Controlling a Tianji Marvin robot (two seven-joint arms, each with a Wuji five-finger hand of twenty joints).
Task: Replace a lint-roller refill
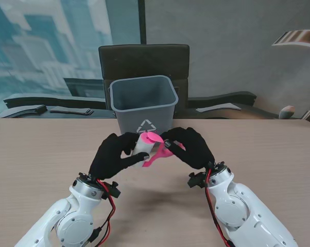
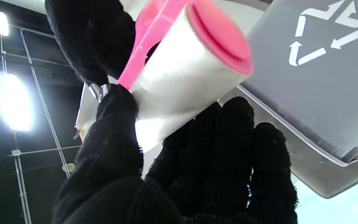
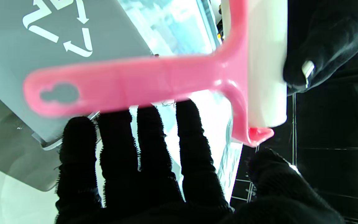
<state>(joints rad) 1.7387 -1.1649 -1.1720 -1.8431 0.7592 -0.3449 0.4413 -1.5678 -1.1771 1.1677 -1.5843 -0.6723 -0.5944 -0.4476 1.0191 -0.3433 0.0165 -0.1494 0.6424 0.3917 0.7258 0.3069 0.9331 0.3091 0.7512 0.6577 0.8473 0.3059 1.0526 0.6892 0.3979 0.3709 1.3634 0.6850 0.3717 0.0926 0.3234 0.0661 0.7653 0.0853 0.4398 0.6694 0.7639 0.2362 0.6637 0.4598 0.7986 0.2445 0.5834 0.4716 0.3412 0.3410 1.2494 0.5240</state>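
The pink lint roller (image 1: 154,146) is held up off the desk (image 1: 36,154), between the two black-gloved hands and just in front of the gray recycling bin (image 1: 143,105). Its white refill roll (image 2: 179,84) lies across the left hand (image 1: 114,154), whose thumb (image 2: 113,124) presses one side of the roll while the other fingers (image 2: 222,146) curl under it, so the left fingers are grasping the roll; a pink end cap (image 2: 219,34) closes the end of the roll that points toward the bin. The roller's pink handle (image 3: 129,82), with a hanging hole near its tip, runs crosswise just past the fingertips of the right hand (image 1: 192,148). In the right wrist view those fingers (image 3: 154,143) stand straight and spread beneath the handle, with the thumb apart to one side; whether they actually grip the handle I cannot tell.
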